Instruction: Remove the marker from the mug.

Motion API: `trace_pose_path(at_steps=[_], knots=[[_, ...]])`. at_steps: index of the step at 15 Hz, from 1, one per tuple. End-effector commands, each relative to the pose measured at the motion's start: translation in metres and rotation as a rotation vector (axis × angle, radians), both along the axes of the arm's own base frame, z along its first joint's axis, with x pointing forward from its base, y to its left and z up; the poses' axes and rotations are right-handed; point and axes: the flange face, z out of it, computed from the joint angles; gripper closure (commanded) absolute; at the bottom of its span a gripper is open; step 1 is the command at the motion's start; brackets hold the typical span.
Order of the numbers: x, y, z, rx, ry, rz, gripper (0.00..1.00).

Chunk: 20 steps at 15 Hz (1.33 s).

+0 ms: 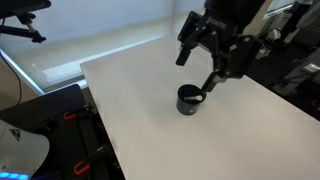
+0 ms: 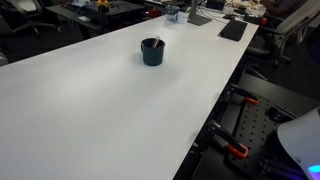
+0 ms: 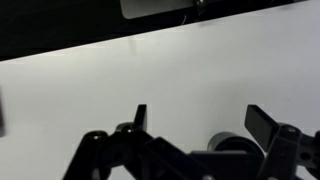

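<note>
The dark green-blue mug (image 1: 189,101) stands on the white table (image 1: 150,120), near its far part in both exterior views (image 2: 152,51). A pale stick (image 1: 200,97) sits at the mug's rim; it is the marker. The marker's pale body shows in both exterior views. My gripper (image 1: 196,72) hangs open and empty well above the mug, a little to its far side. In the wrist view the two fingers stand wide apart (image 3: 203,120), and the mug's rim (image 3: 235,146) peeks out low between them, towards the right finger. The arm is out of frame in the exterior view where the table runs to the far end.
The table's edge (image 2: 215,110) drops to dark frames with orange clamps (image 2: 235,150). A dark flat item (image 2: 232,30) and small objects (image 2: 180,14) lie at the far end. Dark equipment (image 1: 60,130) stands beside the table. A grey flat thing (image 3: 160,7) lies beyond the table edge.
</note>
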Motion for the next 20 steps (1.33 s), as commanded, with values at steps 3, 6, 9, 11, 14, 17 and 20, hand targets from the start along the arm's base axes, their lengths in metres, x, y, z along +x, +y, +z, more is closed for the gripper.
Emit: trace_pose_path(at_steps=[3,6,9,11,14,17,20], knots=[[0.016,-0.005,0.025,-0.036,-0.051,0.013,0.00],[0.018,-0.004,0.028,-0.038,-0.056,0.016,0.00],[0.021,-0.014,0.025,-0.037,-0.063,0.009,0.00],[0.027,-0.025,0.025,-0.047,-0.083,0.031,0.00],[0.043,-0.037,0.026,-0.046,-0.140,0.113,0.00],[0.065,-0.032,0.018,0.014,-0.186,0.244,0.00],[0.080,-0.015,0.001,0.103,-0.196,0.363,0.00]])
